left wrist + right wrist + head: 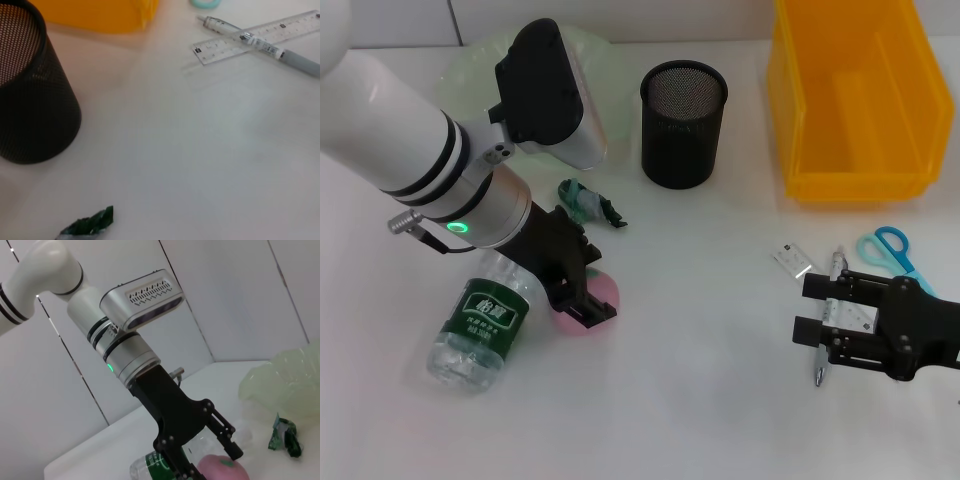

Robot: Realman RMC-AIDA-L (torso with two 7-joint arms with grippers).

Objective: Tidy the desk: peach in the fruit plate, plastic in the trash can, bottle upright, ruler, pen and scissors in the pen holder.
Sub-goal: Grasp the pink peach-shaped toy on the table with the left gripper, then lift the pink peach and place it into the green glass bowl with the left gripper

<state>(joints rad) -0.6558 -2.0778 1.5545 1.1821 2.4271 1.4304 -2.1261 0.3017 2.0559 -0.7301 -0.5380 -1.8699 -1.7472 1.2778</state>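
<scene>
One round pink peach

White tubular left arm with black rings, upper left of the head view; silver wrist section with a green light; grey vented camera housing; black left gripper. Matte black right gripper, lower right, with visible screws.

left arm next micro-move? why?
Probably close the left gripper on the peach and lift it. Its open fingers straddle the pink fruit beside the lying bottle, and the green fruit plate behind it holds no peach. The right gripper hovers over the pen and ruler.
</scene>
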